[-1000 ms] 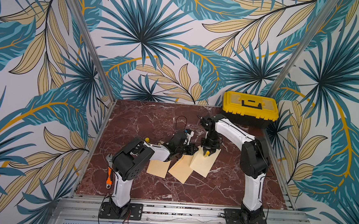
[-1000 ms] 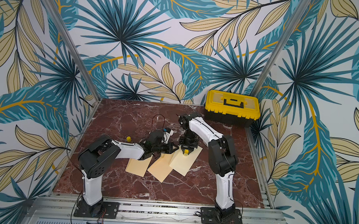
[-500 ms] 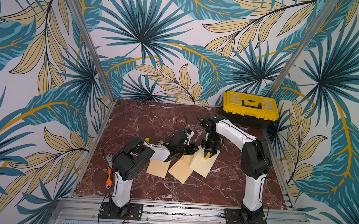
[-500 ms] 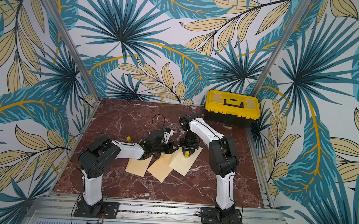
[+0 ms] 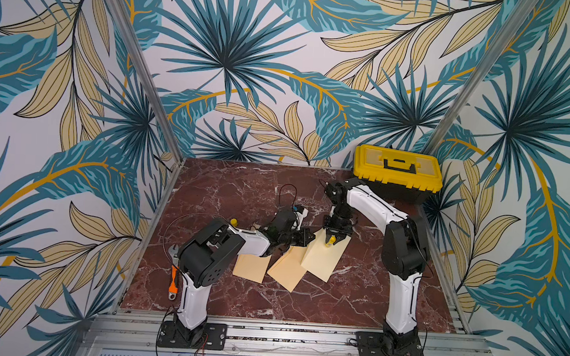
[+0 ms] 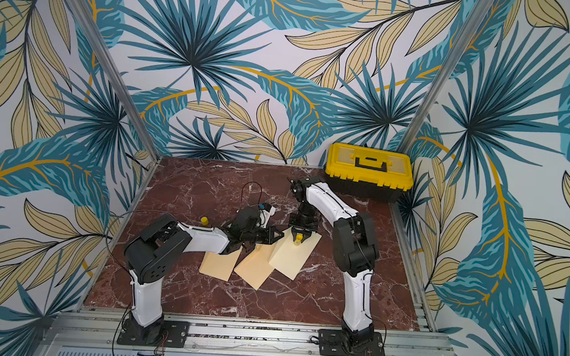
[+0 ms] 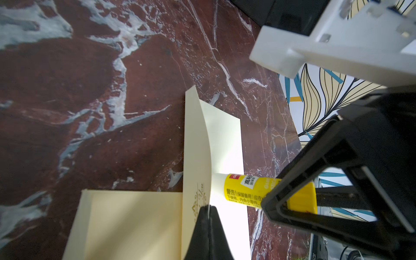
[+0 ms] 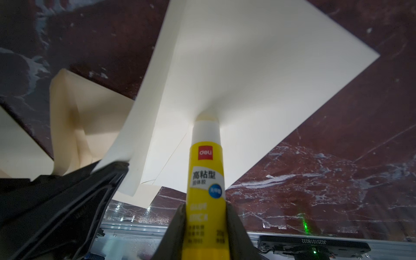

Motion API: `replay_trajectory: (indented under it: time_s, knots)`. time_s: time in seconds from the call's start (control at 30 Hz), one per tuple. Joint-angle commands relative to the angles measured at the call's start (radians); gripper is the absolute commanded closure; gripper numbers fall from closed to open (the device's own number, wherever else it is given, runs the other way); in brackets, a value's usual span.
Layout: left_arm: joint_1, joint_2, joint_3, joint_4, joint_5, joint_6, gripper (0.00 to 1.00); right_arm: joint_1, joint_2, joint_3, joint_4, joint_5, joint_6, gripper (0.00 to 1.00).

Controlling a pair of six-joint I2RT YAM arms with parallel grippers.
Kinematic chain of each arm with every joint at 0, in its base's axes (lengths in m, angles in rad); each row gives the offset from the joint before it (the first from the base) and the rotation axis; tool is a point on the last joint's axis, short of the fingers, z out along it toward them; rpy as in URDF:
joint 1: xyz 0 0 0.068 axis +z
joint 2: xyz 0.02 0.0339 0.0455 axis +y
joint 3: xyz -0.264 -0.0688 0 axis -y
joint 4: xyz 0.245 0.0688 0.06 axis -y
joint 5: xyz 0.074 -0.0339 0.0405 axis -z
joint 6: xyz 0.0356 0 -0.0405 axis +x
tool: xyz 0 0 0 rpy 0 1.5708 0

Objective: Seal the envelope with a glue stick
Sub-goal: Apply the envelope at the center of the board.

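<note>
Red marble tabletop (image 5: 242,189), leafy walls (image 5: 216,62), toolbox (image 5: 397,168) at back, glue stick (image 5: 330,241) on envelope (image 5: 319,259)

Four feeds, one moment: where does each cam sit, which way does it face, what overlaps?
Both top views: high over the front rail, looking down and back across the table; left arm, right arm whole.
Left wrist: left arm, facing the right arm; left gripper shut on the flap of the envelope, right gripper beside.
Right wrist: right arm, facing down toward the front rail; its fingers clamp the glue stick, tip on the envelope.
Shared: both wrist views show glue stick, flap, envelope.
</note>
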Motion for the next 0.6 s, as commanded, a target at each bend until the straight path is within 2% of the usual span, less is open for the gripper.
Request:
replay_trajectory:
  time_s: [0.0,0.23,0.4,0.57]
  knots:
    - [0.006,-0.005,-0.02,-0.013,0.004,0.021,0.96,-0.002,0.047,-0.02,0.016,-0.035,-0.02,1.0]
    - [0.006,0.001,-0.017,-0.008,0.006,0.019,0.97,-0.001,0.036,-0.074,-0.014,-0.171,-0.034,1.0]
    - [0.006,-0.001,-0.019,-0.013,0.003,0.022,0.97,-0.004,0.04,-0.069,-0.031,-0.192,-0.041,1.0]
    - [0.005,-0.001,-0.018,-0.014,0.002,0.022,0.96,-0.016,0.073,-0.031,-0.049,-0.122,-0.028,1.0]
